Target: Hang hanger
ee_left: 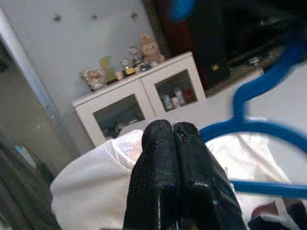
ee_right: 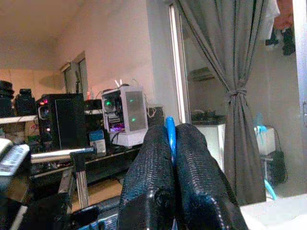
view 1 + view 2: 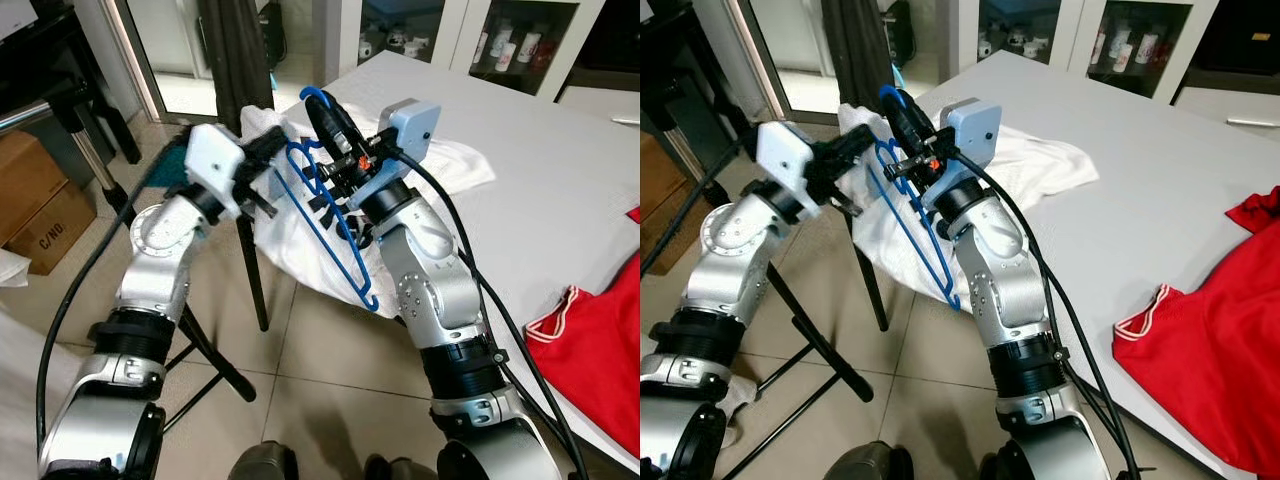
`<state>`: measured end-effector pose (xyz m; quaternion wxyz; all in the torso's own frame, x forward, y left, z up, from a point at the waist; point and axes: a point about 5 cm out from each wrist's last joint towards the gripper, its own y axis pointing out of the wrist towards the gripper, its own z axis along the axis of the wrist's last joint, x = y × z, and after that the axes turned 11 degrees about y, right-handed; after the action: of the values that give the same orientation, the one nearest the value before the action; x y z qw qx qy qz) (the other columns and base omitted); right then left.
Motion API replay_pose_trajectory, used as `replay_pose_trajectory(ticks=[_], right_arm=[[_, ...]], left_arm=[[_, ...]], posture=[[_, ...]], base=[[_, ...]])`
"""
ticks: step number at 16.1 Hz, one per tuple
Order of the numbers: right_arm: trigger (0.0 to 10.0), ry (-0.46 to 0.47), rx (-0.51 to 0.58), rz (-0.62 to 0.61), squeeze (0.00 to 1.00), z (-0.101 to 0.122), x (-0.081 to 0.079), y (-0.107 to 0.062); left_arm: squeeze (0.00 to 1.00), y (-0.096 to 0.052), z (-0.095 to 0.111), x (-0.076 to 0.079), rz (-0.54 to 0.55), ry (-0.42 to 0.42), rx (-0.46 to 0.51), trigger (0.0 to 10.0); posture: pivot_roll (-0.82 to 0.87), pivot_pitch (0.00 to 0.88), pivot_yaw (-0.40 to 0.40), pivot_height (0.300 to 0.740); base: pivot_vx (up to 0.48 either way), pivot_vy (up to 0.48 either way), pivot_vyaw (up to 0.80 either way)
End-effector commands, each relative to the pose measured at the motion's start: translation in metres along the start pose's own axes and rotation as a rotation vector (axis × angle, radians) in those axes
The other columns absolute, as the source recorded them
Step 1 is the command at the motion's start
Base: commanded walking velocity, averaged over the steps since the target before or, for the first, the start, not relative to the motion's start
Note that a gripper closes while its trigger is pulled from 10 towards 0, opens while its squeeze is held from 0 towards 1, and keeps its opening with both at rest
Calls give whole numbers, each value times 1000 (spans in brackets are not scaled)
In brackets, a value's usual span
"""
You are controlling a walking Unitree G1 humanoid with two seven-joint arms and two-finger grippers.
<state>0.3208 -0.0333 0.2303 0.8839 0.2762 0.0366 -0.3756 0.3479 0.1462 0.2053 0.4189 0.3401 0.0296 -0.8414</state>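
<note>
Right tool [image 3: 322,110] clamped on the blue hanger's [image 3: 335,225] hook, holding it up over the white shirt [image 3: 455,165] at the surface [image 3: 560,190] corner. Left tool [image 3: 268,152] fingers together, gripping nothing, just beside the hanger's shoulder.

Blue hanger [image 3: 335,225], white shirt [image 3: 455,165], red garment [image 3: 1210,350]

Both eye views look forward and down from the head, sharing the tabletop [image 3: 560,170] corner. The left wrist view looks close along its gripper [image 1: 173,139] toward a white cabinet [image 1: 144,103]; the right wrist view faces a curtain [image 2: 225,86].
</note>
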Motion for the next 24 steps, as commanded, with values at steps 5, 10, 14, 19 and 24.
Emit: replay_pose_trajectory(ticks=[5,10,14,19,24], right_arm=[[10000,3,-27,45,0,-12,-7,0],[10000,5,-19,36,0,-12,-4,2],[10000,10,-8,19,0,-11,1,0],[10000,21,15,-1,0,-9,3,-1],[10000,39,39,-27,0,-8,5,-1]], left_arm=[[0,3,24,1,-98,244,79,10000],[0,0,33,24,-322,314,95,10000],[0,-2,27,19,-296,385,44,10000],[1000,-5,18,-1,-112,299,-14,10000],[0,-3,24,-12,-11,333,11,10000]], posture=[[-21,0,48,740],[-19,0,46,740],[-9,0,42,740],[-11,0,46,740],[-1,0,46,740]], base=[[0,0,0],[0,0,0],[0,0,0],[0,0,0],[0,0,0]])
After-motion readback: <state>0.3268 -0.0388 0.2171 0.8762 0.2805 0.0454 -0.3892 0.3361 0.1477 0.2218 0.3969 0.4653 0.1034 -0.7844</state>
